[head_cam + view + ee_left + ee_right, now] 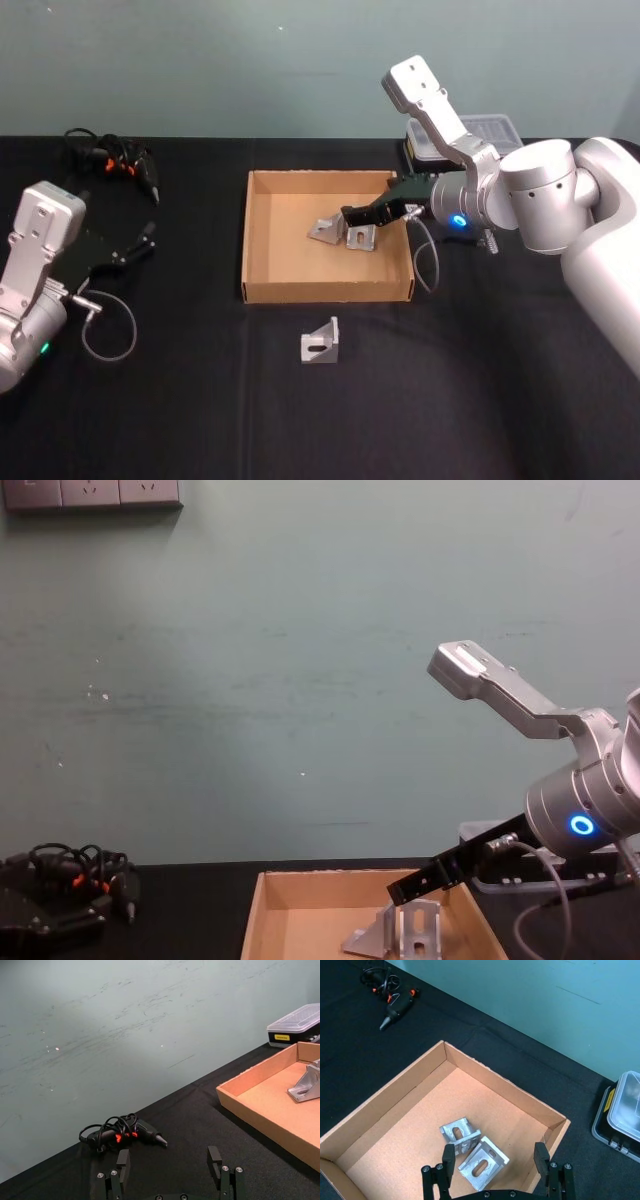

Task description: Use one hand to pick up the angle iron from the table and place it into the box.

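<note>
Black worktop [180, 400] carries everything, with the tan cardboard box [325, 291] as the landmark. The right arm [540, 195], silver-grey, reaches in from the right of the box and over its right wall. The left arm [35, 270] is parked well to the left of the box, near the front of the worktop. The box is shallow, with low walls and a plain brown floor. A black case with clear lid [470, 135] sits just behind the box's right rear corner. A black-and-orange tool with coiled cable [115, 160] lies well off to the left of the box, toward the back. The right hand [352, 216] hovers inside the box's outline above its right half, fingers [448, 1155] spread wide with nothing gripped. The left hand [168, 1157] is left of the box, low over the worktop, fingers also spread and empty. One angle iron [326, 230] lies on the box floor under the right hand. A second angle iron [361, 238] lies touching it, on the side nearer the box's left wall. A third angle iron [321, 342] stands on the worktop just in front of the box's front wall, outside the box.
</note>
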Controlling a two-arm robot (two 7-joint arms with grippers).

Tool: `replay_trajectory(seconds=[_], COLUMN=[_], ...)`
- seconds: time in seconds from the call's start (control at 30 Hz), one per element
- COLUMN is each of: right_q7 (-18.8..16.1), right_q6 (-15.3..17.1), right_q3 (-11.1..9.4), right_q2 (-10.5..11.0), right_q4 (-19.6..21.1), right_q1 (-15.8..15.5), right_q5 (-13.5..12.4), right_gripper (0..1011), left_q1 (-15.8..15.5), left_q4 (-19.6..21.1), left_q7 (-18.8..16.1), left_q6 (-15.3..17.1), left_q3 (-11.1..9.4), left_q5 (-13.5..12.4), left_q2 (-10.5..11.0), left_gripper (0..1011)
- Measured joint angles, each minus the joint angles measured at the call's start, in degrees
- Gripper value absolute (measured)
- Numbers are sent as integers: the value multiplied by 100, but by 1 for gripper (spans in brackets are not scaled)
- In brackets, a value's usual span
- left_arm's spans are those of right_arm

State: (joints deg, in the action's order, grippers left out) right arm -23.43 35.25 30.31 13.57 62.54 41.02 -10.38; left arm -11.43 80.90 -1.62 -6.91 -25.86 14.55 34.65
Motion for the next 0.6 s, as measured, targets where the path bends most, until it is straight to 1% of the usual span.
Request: replay_trajectory(seconds=[0.13, 0.37, 0.47, 0.57, 0.6], right_q7=[0, -145, -226, -340, -402], right_q6=[0, -91, -87, -42, -12], right_q3=[0, -99, -143, -198, -228], right_q2=[0, 52, 102, 191, 249], right_q4=[0, 192, 360, 620, 770], right_q1=[0, -93, -156, -265, -328], right_q5=[0, 5, -17, -95, -151], right_gripper=[1004, 1004, 1004, 1004, 1004], left_q1=[0, 0, 0, 0, 0], left_q4=[0, 0, 0, 0, 0], left_q7=[0, 0, 0, 0, 0], left_q6=[0, 0, 0, 0, 0], left_q3=[0, 0, 0, 0, 0], left_q5=[0, 0, 0, 0, 0], left_q2=[0, 0, 0, 0, 0], left_gripper=[1012, 1012, 1011, 1011, 1011])
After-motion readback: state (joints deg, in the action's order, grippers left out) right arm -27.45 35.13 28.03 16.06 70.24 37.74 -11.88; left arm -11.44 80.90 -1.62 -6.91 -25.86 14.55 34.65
